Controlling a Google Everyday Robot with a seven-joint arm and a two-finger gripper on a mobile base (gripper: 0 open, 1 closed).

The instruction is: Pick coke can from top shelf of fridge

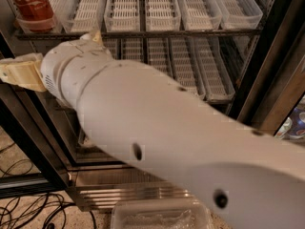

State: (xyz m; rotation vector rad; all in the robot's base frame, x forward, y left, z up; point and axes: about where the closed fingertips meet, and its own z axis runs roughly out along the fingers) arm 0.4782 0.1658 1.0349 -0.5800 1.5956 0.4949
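Note:
The coke can (29, 6), red with white script, stands in the leftmost clear lane tray of the top shelf (190, 18), at the upper left of the camera view. The fridge (269, 75) has a black frame and more racks of clear trays lower down. My gripper (16, 74), tan-coloured, is at the left edge of the view, below the can and apart from it, in front of the fridge's left frame. My thick white arm (157, 137) crosses the view from lower right and hides much of the lower racks.
The other lane trays (124, 6) on the top shelf hold nothing. A stainless steel base panel (109, 192) runs along the fridge bottom. A clear plastic container (159, 216) lies on the floor in front, and cables (24, 213) lie at the lower left.

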